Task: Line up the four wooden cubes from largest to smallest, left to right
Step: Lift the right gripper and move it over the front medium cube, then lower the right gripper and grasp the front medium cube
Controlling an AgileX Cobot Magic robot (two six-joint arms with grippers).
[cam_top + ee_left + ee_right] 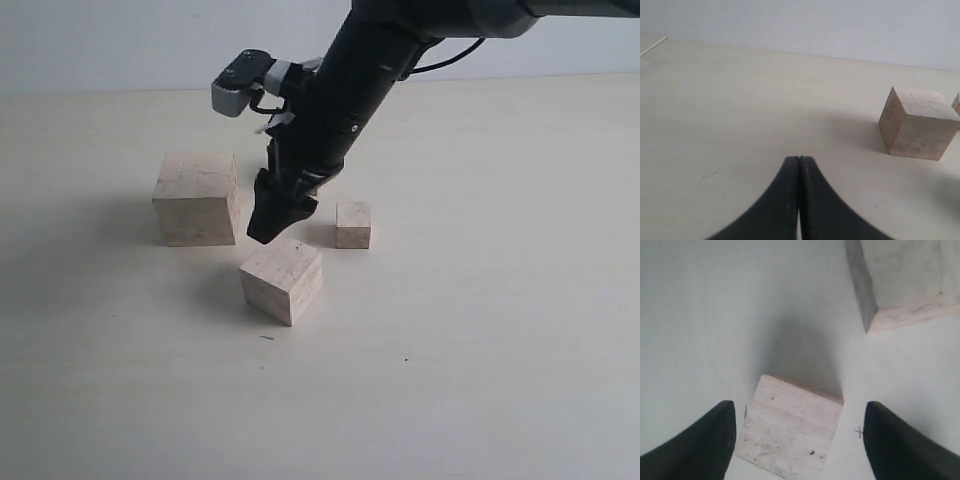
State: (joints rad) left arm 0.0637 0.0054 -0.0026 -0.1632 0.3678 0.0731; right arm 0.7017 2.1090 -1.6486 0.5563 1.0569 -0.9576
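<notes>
Right pincer [277, 220] hangs wide open and empty, the pale beige mid-sized wooden cube [283, 280] directly beneath, centred between its jaws. It rests at five o'clock from the largest beige wooden cube [197, 198].

A pale cream, faintly grained tabletop [480, 380] carries four pale beige unpainted wooden cubes. The largest cube [197, 198] sits squarely. The mid-sized cube [282, 280] lies near its camera-side right corner, turned askew. The smallest cube [353, 224] stands further right, apart.
</notes>
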